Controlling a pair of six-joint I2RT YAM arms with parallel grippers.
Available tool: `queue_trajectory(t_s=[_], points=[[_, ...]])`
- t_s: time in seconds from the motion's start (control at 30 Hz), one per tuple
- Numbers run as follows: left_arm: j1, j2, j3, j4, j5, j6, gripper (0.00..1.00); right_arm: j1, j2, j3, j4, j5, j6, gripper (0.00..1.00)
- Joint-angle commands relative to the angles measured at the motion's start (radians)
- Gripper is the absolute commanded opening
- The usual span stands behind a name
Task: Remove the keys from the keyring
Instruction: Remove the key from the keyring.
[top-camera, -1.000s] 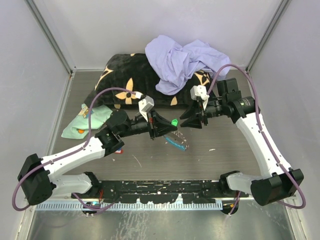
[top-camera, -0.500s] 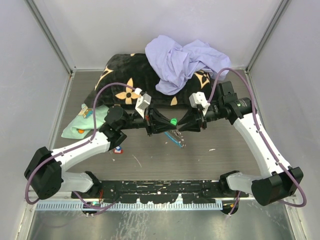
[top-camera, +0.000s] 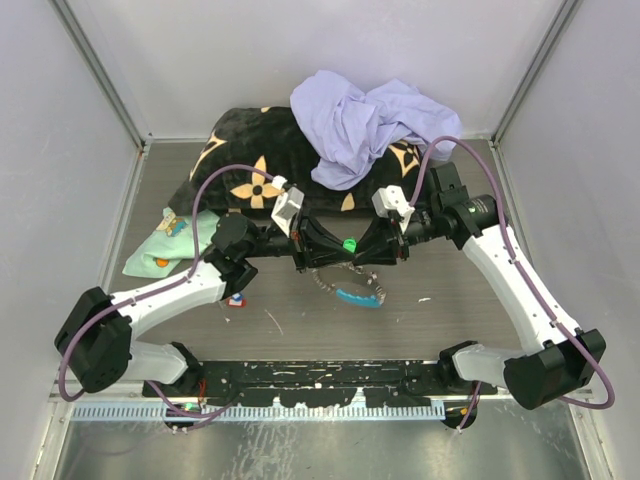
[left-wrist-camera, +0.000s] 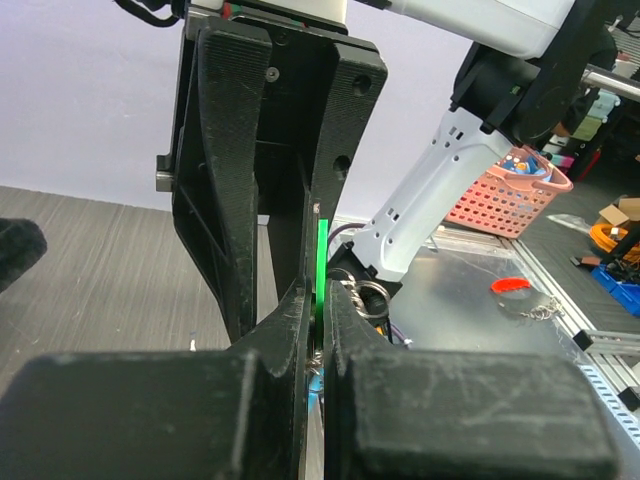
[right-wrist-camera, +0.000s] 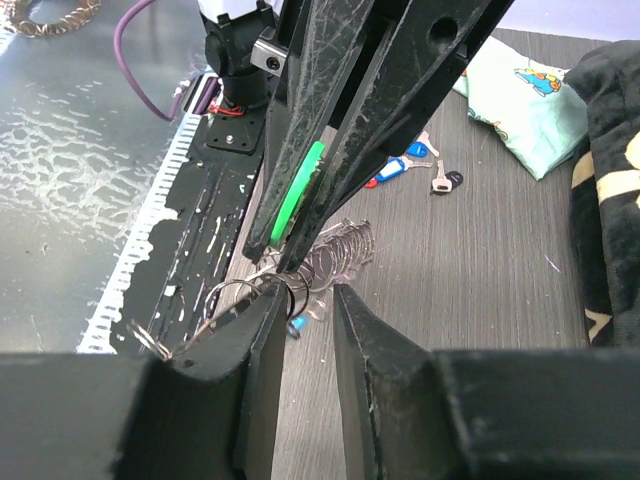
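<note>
Midair, clamps green-tagged key (left-wrist-camera: 319, 262) edge-on with left gripper (top-camera: 338, 250).
Nears silver-chain keyring (top-camera: 325, 282), blue crescent (top-camera: 360, 298) dangling, with part-open right gripper (right-wrist-camera: 308, 295).

Only a thin edge of the small key with a green plastic tag (left-wrist-camera: 321, 240) to see from the left wrist, pinched tight in the left gripper (left-wrist-camera: 320, 300). Metal part hidden between the black fingers. From above, most of the loop of silver metal chain (top-camera: 340, 283) in plain view below both grippers, with its flat light-blue curved piece (top-camera: 358, 297) at the far end. The right gripper (right-wrist-camera: 308, 292) does not yet nip the little wire rings (right-wrist-camera: 335, 255). Tiny loose keys with coloured tags (right-wrist-camera: 388, 177) too small to make out. Big black flowered cushion (top-camera: 240, 160) half buried under a crumpled lilac cloth (top-camera: 370, 120).
</note>
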Motion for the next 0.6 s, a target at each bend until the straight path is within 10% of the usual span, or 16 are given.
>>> queue_trajectory(t_s=[0.0, 0.57], points=[[0.003, -0.002, 0.024, 0.157, 0.013, -0.038, 0.0, 0.007, -0.004, 0.057, 0.02, -0.04, 0.023, 0.31], [0.002, 0.018, 0.03, 0.214, 0.03, -0.081, 0.0, 0.007, 0.005, 0.058, 0.019, -0.081, 0.023, 0.29]])
